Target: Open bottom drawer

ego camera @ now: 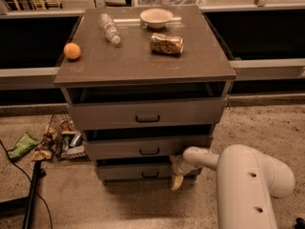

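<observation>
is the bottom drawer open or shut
Shut. The bottom drawer shows a dark gap above its front. The gripper hangs at its right end, off the handle.

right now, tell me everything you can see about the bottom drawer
The bottom drawer is the lowest and narrowest of the cabinet's three, with a shallow grey-brown front that looks like laminate or painted wood. A small dark handle sits at its centre. A dark gap shows above its front. It sits just above the speckled floor, casting a shadow beneath. The gripper hangs at the drawer's right end, right of the handle; whether it touches the front is unclear.
</observation>
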Robot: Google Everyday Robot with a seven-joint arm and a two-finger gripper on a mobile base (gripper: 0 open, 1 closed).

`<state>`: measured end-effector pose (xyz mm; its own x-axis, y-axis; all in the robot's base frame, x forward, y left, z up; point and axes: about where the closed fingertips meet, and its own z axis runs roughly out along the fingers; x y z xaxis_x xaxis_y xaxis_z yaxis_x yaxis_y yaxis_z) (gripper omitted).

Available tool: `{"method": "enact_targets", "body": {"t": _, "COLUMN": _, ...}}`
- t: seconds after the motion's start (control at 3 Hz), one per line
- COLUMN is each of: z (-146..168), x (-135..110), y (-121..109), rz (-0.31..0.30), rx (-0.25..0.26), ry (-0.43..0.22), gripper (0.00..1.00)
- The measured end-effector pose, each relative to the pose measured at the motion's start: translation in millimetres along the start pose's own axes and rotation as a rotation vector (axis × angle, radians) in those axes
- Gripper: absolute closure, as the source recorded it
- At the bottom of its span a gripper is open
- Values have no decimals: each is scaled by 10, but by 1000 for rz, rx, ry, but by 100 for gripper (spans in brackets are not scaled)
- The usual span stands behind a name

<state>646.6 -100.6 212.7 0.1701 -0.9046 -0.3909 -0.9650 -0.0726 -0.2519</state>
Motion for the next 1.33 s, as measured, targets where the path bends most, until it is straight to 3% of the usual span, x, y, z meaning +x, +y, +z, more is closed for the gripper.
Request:
{"method": "enact_targets", "body": {"t": 0.33, "z": 78, "x": -2, "y": 27, "rz": -2, "rx": -3, "ry": -3, "gripper": 0}}
{"method": "enact_targets", "body": {"t": 1.0, "z": 477, "x": 119, "y": 159, "rz": 45, "rx": -40, "ry": -87, "gripper": 0}}
{"method": "enact_targets", "body": {"t": 1.33, "z": 571, "x": 154, "y": 176, "rz": 49, "rx": -53, "ry": -113, "gripper": 19}}
